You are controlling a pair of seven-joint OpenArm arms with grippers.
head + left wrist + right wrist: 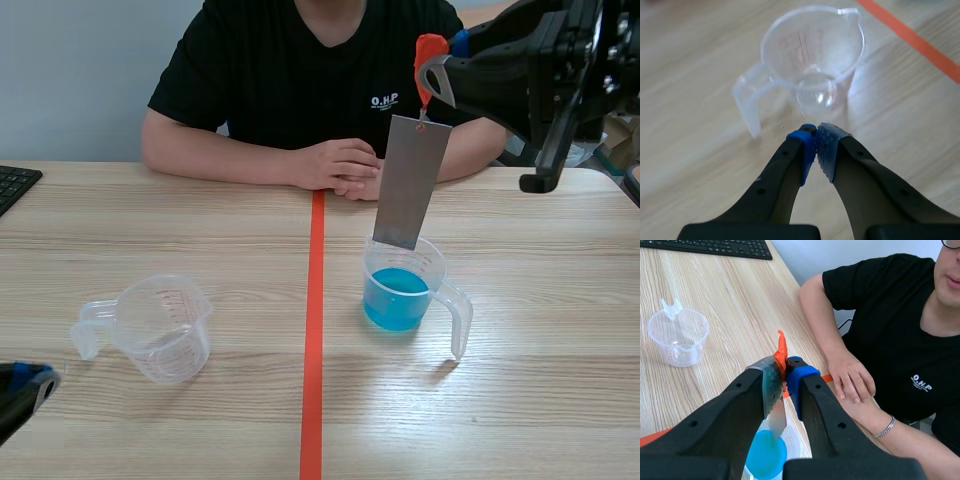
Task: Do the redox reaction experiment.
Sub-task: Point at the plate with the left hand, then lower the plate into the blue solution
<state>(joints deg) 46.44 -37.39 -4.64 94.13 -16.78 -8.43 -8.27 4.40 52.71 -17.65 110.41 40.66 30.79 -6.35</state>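
Note:
A grey metal sheet (410, 182) hangs from an orange-red clip (429, 52) that my right gripper (434, 72) is shut on, raised at the upper right. The sheet's lower edge dips just inside the rim of a clear cup of blue liquid (398, 298), above the liquid. In the right wrist view the clip (782, 351) is pinched between my right gripper's (781, 371) fingers, the sheet (776, 417) and the blue liquid (765, 456) below. An empty clear measuring cup (160, 327) stands at the left. My left gripper (816, 141) is shut on nothing, just short of that cup (812, 60).
A person sits across the table, hands (340, 165) folded on its far edge near the orange tape line (314, 330). A black keyboard (14, 184) lies at the far left edge.

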